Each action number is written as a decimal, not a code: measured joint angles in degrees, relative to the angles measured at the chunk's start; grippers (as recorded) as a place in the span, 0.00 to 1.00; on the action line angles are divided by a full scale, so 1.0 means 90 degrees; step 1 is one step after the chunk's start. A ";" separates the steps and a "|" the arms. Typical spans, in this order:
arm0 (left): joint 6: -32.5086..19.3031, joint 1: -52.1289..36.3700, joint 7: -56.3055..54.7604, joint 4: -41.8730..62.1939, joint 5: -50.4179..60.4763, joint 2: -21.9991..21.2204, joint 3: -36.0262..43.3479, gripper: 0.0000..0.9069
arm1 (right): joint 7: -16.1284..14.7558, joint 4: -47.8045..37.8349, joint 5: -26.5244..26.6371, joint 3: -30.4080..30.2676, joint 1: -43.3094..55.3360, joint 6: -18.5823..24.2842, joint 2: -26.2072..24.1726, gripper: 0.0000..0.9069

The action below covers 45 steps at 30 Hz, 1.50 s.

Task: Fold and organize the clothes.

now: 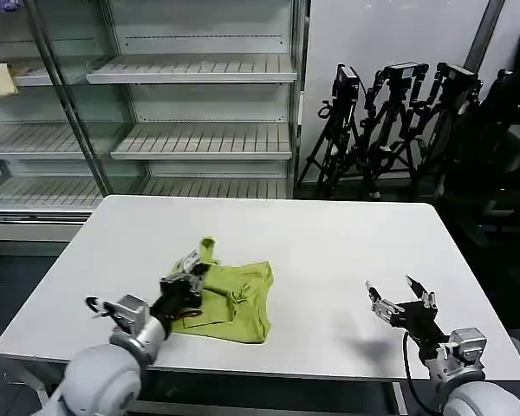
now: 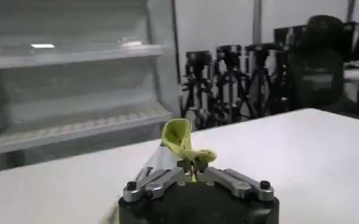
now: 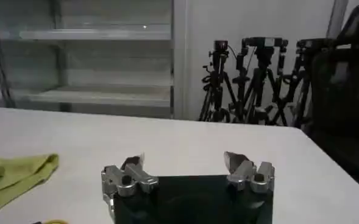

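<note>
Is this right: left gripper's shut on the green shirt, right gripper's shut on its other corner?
Not quite. The left gripper is shut on the lime T-shirt, but the right gripper is open and holds nothing, hovering over bare table apart from the shirt. The head view shows this.

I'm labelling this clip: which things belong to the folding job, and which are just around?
Job:
- green T-shirt, bunched on the white table
- left hand, shut on a raised bit of the shirt
- right hand, open, above bare table

Around:
- shelving
- tripods
</note>
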 measured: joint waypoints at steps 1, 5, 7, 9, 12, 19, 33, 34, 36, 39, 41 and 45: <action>0.0003 -0.0039 0.0007 0.0027 0.0033 -0.0034 0.0092 0.01 | 0.0000 0.0011 0.0004 0.0027 -0.0014 0.0001 0.0002 1.00; 0.0034 -0.0188 0.0021 0.0069 0.0107 -0.0085 0.0346 0.01 | 0.0018 0.0023 0.0022 0.0091 -0.0029 0.0029 0.0030 1.00; 0.0056 -0.0246 0.0045 0.0087 0.0109 -0.0089 0.0457 0.01 | 0.0021 0.0023 0.0024 0.0099 -0.0023 0.0035 0.0046 1.00; 0.0082 -0.0311 0.0044 0.0120 0.0098 -0.0093 0.0551 0.01 | 0.0021 0.0023 0.0024 0.0098 -0.0011 0.0036 0.0063 1.00; 0.0111 -0.0396 0.0047 0.0176 0.0031 -0.0091 0.0677 0.01 | 0.0029 0.0023 0.0023 0.0099 0.0007 0.0041 0.0068 1.00; 0.0132 -0.0582 0.0070 0.0326 -0.0087 -0.0107 0.0782 0.01 | 0.0040 0.0023 0.0053 0.0148 0.0028 0.0043 0.0054 1.00; 0.0156 -0.0761 0.0108 0.0551 -0.0228 -0.0232 0.0886 1.00 | 0.0079 -0.0037 0.0061 0.0153 0.0071 0.0044 0.0034 1.00; 0.0155 -0.0770 0.0107 0.0551 -0.0240 -0.0245 0.0886 1.00 | 0.0079 -0.0044 0.0062 0.0153 0.0077 0.0044 0.0037 1.00; 0.0155 -0.0797 0.0099 0.0545 -0.0272 -0.0281 0.0877 1.00 | 0.0081 -0.0054 0.0063 0.0154 0.0084 0.0042 0.0038 1.00; 0.0125 -0.0849 0.0072 0.0520 -0.0368 -0.0338 0.0835 1.00 | 0.0077 -0.0058 0.0065 0.0153 0.0088 0.0040 0.0038 1.00; 0.0090 -0.0881 0.0059 0.0494 -0.0446 -0.0347 0.0793 1.00 | 0.0075 -0.0069 0.0070 0.0151 0.0100 0.0040 0.0038 1.00; 0.0078 -0.0960 0.0026 0.0497 -0.0565 -0.0287 0.0646 1.00 | 0.0073 -0.0107 0.0088 0.0124 0.0154 0.0040 0.0017 1.00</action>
